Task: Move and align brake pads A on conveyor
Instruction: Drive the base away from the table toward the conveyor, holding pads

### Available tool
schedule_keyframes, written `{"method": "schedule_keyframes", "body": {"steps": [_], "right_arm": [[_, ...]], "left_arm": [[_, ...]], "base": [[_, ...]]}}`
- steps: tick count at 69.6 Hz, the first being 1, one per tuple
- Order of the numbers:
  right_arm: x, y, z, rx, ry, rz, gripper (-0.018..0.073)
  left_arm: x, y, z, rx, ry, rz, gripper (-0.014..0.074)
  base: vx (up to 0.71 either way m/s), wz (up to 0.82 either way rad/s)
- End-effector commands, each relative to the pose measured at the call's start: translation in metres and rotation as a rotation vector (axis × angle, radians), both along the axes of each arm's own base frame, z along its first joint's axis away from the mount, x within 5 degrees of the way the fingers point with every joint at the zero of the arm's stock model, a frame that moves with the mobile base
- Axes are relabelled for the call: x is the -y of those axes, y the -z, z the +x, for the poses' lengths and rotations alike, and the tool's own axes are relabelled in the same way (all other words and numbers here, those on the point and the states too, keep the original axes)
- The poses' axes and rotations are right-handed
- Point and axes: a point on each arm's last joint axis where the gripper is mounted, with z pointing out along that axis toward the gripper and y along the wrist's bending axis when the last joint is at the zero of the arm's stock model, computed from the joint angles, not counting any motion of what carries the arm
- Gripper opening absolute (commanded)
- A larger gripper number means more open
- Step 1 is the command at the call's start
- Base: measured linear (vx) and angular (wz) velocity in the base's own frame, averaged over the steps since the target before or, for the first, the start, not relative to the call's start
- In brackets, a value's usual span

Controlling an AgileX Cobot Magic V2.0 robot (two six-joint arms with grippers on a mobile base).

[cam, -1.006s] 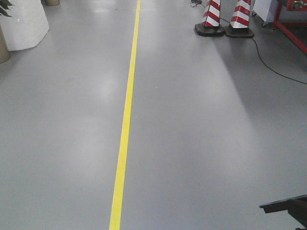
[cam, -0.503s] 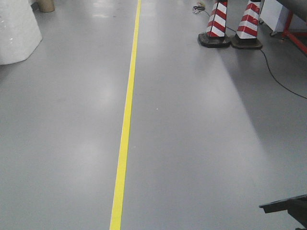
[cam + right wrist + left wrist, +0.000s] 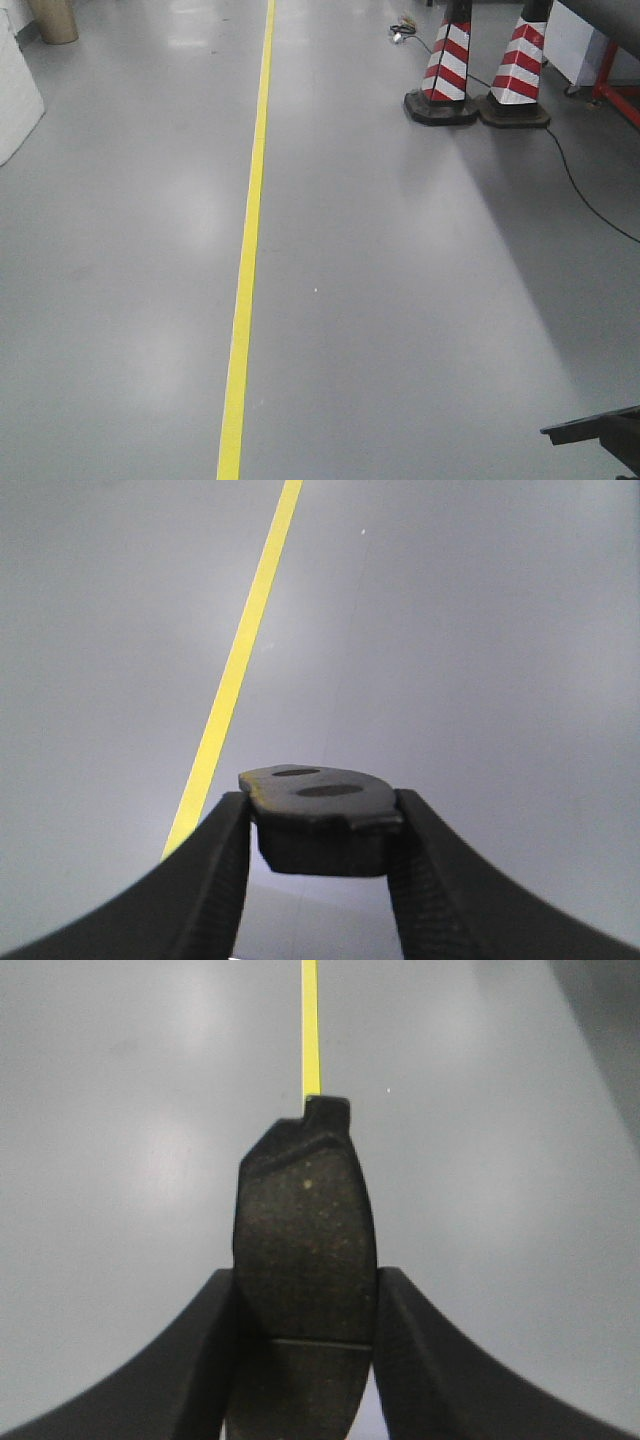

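Observation:
In the left wrist view my left gripper point(image 3: 306, 1285) is shut on a dark-grey brake pad point(image 3: 305, 1230), which stands lengthwise between the fingers with its groove across the middle. My right gripper point(image 3: 320, 810) is shut on a second brake pad point(image 3: 318, 820), seen end-on with two oval slots on its top. Both pads hang above bare grey floor. The conveyor point(image 3: 606, 68) shows only as a red frame leg and a dark edge at the far top right of the front view.
A yellow floor line point(image 3: 245, 260) runs away from me left of centre. Two red-and-white striped cones point(image 3: 445, 75) point(image 3: 518, 75) stand far right, with a black cable point(image 3: 580, 185) trailing from them. A white bulky object point(image 3: 15, 100) and a black robot part point(image 3: 595, 435) sit at the edges.
The front view has advanced and swung right. The cones sit lower and closer, and the white object has slid almost off the left edge. Less of the red frame shows.

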Motion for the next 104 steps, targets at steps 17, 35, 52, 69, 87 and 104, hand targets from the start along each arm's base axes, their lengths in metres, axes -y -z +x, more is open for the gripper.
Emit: {"method": "schedule_keyframes", "body": {"steps": [17, 35, 52, 69, 87, 104], "right_arm": [[-0.0004, -0.0137, 0.0051, 0.097, 0.002, 0.013, -0.0012], [-0.0004, -0.0137, 0.0050, 0.096, 0.002, 0.013, -0.0012], [-0.0004, -0.0135, 0.0049, 0.094, 0.002, 0.012, -0.0012], [-0.0004, -0.0135, 0.0049, 0.094, 0.002, 0.012, -0.0012], [-0.0004, -0.0135, 0.0049, 0.094, 0.002, 0.012, -0.0012], [-0.0004, -0.0135, 0.0049, 0.093, 0.001, 0.012, -0.0012]], "left_arm": [[0.0008, -0.0129, 0.0048, 0.091, 0.004, -0.009, -0.0006], [0.0009, -0.0129, 0.0049, 0.091, 0.004, -0.009, -0.0006], [0.0009, -0.0130, 0.0049, 0.092, 0.004, -0.010, -0.0006], [0.0009, -0.0129, 0.0050, 0.090, 0.004, -0.009, -0.0006], [0.0009, -0.0130, 0.0051, 0.091, 0.004, -0.009, -0.0006], [0.0009, -0.0130, 0.0051, 0.092, 0.004, -0.009, -0.0006]], "base": [[0.71, -0.02], [0.73, 0.02], [0.76, 0.05], [0.77, 0.02], [0.78, 0.00], [0.75, 0.02]]}}
